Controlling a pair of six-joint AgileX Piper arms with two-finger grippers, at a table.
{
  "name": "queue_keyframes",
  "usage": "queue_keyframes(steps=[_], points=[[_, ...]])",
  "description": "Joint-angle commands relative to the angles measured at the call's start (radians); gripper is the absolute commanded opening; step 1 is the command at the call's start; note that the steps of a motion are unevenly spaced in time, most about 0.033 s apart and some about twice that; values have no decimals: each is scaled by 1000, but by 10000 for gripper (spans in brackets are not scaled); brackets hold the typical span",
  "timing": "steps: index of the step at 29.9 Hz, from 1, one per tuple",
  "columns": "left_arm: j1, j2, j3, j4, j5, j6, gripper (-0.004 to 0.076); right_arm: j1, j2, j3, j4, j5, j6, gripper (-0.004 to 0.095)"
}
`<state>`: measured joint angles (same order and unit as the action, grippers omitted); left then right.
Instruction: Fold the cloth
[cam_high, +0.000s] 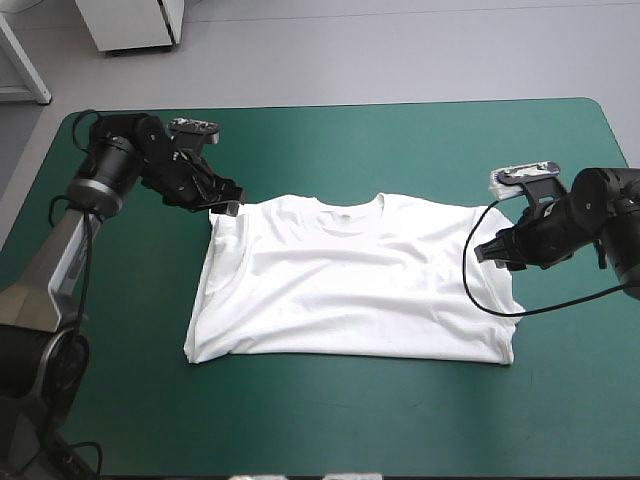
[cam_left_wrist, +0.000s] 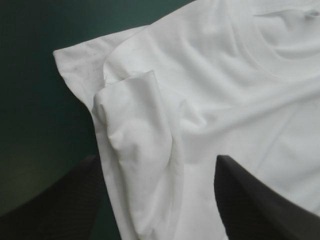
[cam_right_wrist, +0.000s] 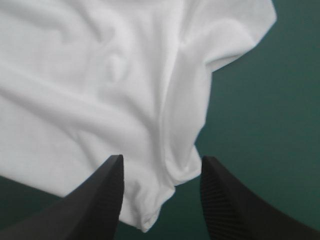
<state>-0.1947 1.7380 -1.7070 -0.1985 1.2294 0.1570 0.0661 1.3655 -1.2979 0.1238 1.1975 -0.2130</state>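
Note:
The white T-shirt (cam_high: 350, 280) lies spread flat in the middle of the table, collar toward the far edge and sleeves tucked in. My left gripper (cam_high: 222, 203) is above the shirt's far left shoulder. In the left wrist view it (cam_left_wrist: 158, 160) stands open, with the folded-in sleeve (cam_left_wrist: 135, 130) of the shirt (cam_left_wrist: 225, 90) between its fingers. My right gripper (cam_high: 492, 250) is at the shirt's right side. In the right wrist view it (cam_right_wrist: 160, 162) is open too, and a rumpled edge of the shirt (cam_right_wrist: 90, 90) reaches in between its fingers.
The teal-green cover (cam_high: 350, 420) shows all round the shirt, widest to the left and right of it. The table's left and right edges lie just behind the two arms.

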Motion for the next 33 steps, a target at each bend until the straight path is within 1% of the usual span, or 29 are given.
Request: queue_keyframes(steps=[1,3,5,12,15,20,25,30,33], points=[[-6,-135,-28,-23,0,-15,476,-1,-1,-35,-80,-50,28,492],[-6,-182,-28,-45,1,-15,475,-1,35,-36,-116,-68,38,532],[-6,-216,-28,-47,1,-15,475,-1,75,-44,-136,-79,60,551],[-6,-268,-27,-56,15,-15,475,-1,294,-186,-148,-85,77,553],[-6,-268,-27,-56,20,-15,475,-12,379,-270,-151,-61,83,553],[-6,-268,-27,-56,20,-15,475,-64,480,-356,-99,-46,89,552],[-6,-268,-27,-54,15,-15,475,-104,532,-358,-76,-46,85,552],[-6,-268,-27,-50,11,-15,475,-110,582,-359,-35,-51,70,551],[-6,-268,-27,-50,11,-15,475,-110,604,-359,19,-51,44,522]])
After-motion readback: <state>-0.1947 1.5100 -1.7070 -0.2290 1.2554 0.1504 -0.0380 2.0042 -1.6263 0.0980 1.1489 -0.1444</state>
